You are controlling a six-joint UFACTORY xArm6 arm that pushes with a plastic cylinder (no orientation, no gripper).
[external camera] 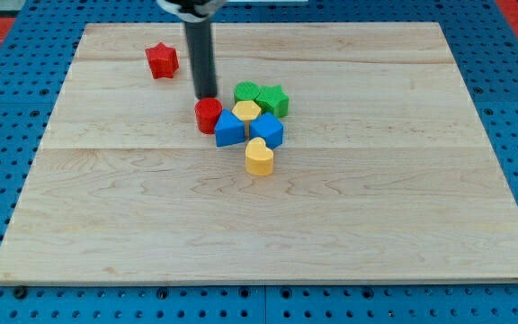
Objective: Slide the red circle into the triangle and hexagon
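The red circle [208, 115] sits left of the block cluster near the board's middle top. It touches the blue triangle [228, 130] on its right and sits close to the yellow hexagon [246, 111]. My tip [205, 96] is just above the red circle's top edge, touching or nearly touching it. The dark rod rises from there to the view's top.
A blue block [266, 130], a green block [246, 91] and a green star [274, 100] crowd the cluster. A yellow heart [259, 157] lies below it. A red star [162, 60] stands alone at the top left. The wooden board [268, 234] ends in blue pegboard.
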